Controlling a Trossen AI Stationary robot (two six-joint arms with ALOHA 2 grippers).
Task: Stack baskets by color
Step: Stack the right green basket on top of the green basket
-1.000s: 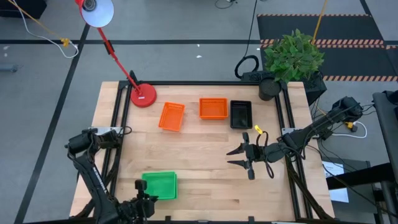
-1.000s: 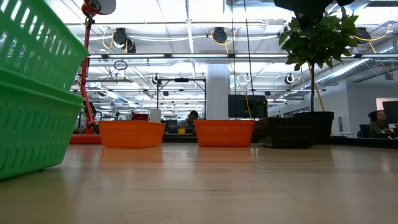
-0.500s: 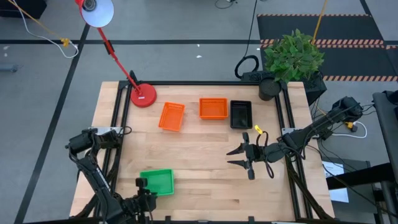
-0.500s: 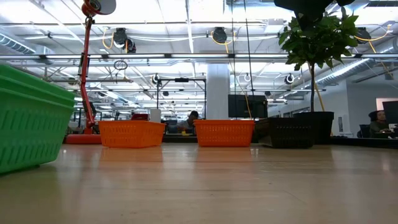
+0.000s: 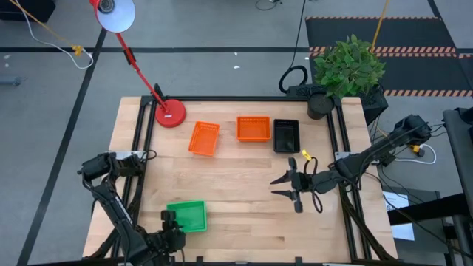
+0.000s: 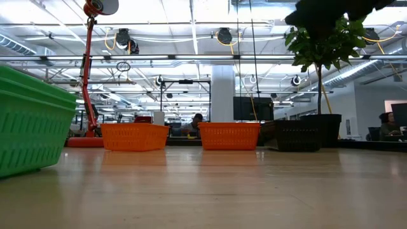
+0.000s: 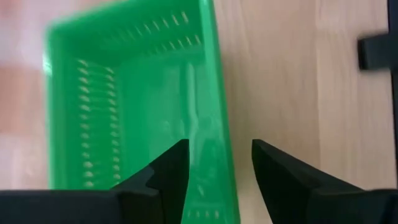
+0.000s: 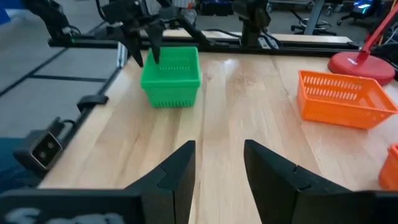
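Observation:
Green baskets point(image 5: 188, 216) stand nested at the table's near left; they also show in the low view point(image 6: 32, 127) and in the right wrist view point(image 8: 171, 78). My left gripper point(image 7: 219, 152) is open over them, near their near left corner. One finger is inside the side wall point(image 7: 222, 124), the other outside it. From the right wrist view the left gripper point(image 8: 146, 56) stands above the rim. My right gripper point(image 5: 282, 186) waits open above the table's right half. Two orange baskets point(image 5: 204, 137) point(image 5: 253, 128) and a black basket point(image 5: 286, 135) rest on their bottoms in a far row.
A red lamp base point(image 5: 170, 113) stands at the far left, its stem slanting up over the edge. A potted plant point(image 5: 347, 70) stands in the far right corner. Bare wood point(image 5: 236, 199) lies between the green baskets and my right gripper.
My left gripper has sunk a little and opened, letting go of the upper green basket. That basket, tilted above the lower green one a second ago, has dropped level into it. The green stack sits slightly farther left than before.

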